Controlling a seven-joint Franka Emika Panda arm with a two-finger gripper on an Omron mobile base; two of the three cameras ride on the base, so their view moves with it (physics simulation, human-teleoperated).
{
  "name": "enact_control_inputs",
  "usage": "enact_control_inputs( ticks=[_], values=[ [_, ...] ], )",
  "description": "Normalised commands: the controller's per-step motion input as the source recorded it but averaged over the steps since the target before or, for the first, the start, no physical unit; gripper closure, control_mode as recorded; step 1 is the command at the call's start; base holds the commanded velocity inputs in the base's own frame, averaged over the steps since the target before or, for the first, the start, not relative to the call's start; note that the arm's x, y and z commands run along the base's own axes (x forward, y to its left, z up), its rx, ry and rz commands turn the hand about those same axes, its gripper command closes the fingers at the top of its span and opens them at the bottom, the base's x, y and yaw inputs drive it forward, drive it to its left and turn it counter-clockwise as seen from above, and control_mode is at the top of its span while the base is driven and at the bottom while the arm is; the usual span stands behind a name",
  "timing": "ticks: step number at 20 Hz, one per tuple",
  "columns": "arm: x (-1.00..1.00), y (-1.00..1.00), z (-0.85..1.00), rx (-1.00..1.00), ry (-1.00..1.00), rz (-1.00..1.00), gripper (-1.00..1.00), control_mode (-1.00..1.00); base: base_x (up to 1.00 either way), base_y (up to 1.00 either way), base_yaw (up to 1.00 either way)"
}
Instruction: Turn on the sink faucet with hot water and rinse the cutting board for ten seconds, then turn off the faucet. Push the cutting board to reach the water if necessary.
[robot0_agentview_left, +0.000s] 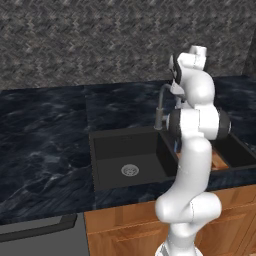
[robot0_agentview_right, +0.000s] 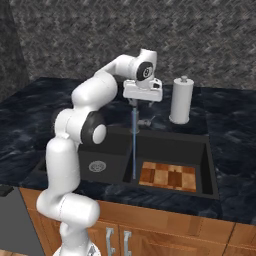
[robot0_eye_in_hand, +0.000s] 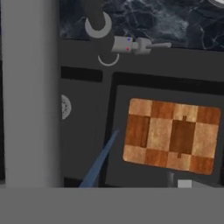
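We saw the thin blue water (robot0_agentview_right: 133, 150) miss the brown checkered wooden cutting board (robot0_agentview_right: 168, 176); our gripper's (robot0_agentview_right: 142, 100) opening was unclear.

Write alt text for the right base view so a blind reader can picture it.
A thin stream of water falls from the faucet into the black sink, landing just left of the cutting board lying in the right basin. The white arm's gripper hovers above the faucet, beside a white cylinder on the counter.

Base views flanking sink (robot0_agentview_left: 130, 150); hand overhead.
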Motion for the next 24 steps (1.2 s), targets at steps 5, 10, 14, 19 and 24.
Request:
enact_control_inputs(
  ticks=[5,10,14,19,24],
  values=[
    [0.00,-0.66,-0.10,0.00,0.00,0.00,-1.00,-1.00,0.00,0.00,0.00],
    [0.00,-0.66,-0.12,0.00,0.00,0.00,-1.00,-1.00,0.00,0.00,0.00],
    [0.00,-0.61,-0.14,0.00,0.00,0.00,-1.00,-1.00,0.00,0.00,0.00],
    [0.00,-0.59,-0.13,0.00,0.00,0.00,-1.00,-1.00,0.00,0.00,0.00],
    [0.00,-0.53,-0.13,0.00,0.00,0.00,-1.00,-1.00,0.00,0.00,0.00]
  ],
)
